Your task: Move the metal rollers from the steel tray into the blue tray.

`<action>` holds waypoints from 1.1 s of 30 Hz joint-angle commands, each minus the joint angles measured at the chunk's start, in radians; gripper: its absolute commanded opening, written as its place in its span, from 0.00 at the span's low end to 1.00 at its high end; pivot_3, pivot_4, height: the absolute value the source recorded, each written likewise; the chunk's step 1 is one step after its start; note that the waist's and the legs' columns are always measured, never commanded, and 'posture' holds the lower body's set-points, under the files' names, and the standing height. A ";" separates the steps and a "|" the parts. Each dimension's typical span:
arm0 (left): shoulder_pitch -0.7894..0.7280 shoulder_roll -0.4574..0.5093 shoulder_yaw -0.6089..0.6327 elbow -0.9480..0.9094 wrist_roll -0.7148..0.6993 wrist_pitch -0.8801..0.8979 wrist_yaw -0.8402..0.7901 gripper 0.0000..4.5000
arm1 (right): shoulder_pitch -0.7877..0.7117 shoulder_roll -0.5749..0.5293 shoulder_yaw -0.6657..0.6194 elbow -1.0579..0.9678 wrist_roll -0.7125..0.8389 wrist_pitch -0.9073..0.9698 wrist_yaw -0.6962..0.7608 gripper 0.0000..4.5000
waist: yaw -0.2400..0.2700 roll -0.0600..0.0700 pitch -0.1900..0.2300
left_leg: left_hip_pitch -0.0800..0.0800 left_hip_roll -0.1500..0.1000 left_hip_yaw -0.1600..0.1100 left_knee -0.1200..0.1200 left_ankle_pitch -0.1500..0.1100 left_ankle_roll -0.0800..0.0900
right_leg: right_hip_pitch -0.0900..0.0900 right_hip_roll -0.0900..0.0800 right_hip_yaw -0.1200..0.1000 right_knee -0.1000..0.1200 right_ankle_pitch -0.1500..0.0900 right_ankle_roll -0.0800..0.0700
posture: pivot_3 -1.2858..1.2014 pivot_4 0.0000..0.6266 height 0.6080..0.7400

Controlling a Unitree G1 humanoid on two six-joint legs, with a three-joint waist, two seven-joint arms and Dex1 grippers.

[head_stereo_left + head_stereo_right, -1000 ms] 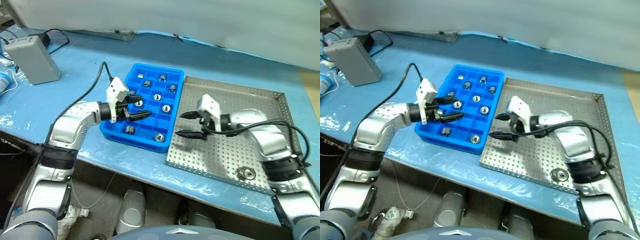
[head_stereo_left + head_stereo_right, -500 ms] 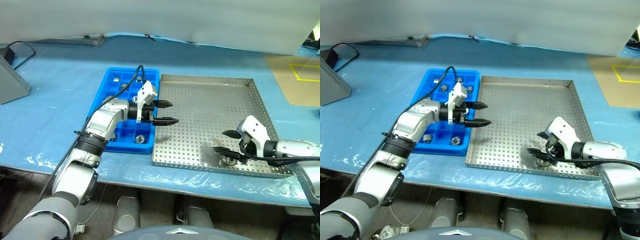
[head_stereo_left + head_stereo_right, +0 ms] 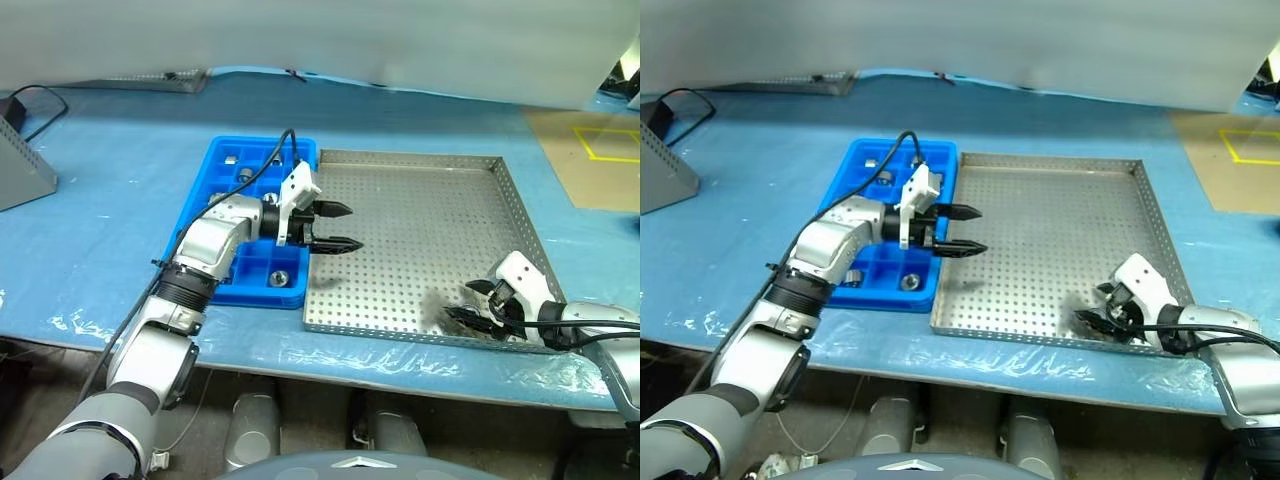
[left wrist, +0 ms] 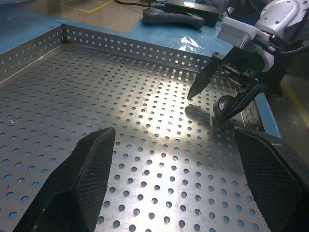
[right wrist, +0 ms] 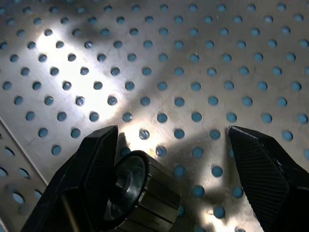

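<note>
The steel tray (image 3: 420, 200) lies mid-table, and one metal roller (image 5: 140, 193) rests in its near right corner. My right gripper (image 3: 462, 300) is low over that corner and open. The roller (image 4: 223, 105) sits between its fingers, against one finger (image 5: 91, 159) and apart from the other. Left of the steel tray is the blue tray (image 3: 222, 175), which holds several rollers such as one (image 3: 280, 277) in a near compartment. My left gripper (image 3: 348, 227) hovers open and empty over the steel tray's left edge, pointing right.
A grey box (image 3: 20, 165) with a black cable (image 3: 30, 100) stands at the far left of the blue-covered table. Yellow tape marks (image 3: 605, 140) show on the tan patch of the table at the right. The table's front edge runs just below both trays.
The camera swung right. My right gripper dropped from mid-tray to the near right corner, around the roller. My left gripper moved from over the blue tray to the steel tray's left edge.
</note>
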 commanded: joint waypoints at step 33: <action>0.048 0.010 0.021 -0.043 0.000 -0.019 0.046 0.91 | -0.002 -0.176 -0.016 0.060 0.039 -0.003 0.186 0.58 | 0.003 0.000 0.000 | 0.015 -0.002 0.000 -0.004 -0.005 0.008 | 0.024 -0.001 -0.001 -0.016 -0.002 0.005 | 0.52 0.24 1.00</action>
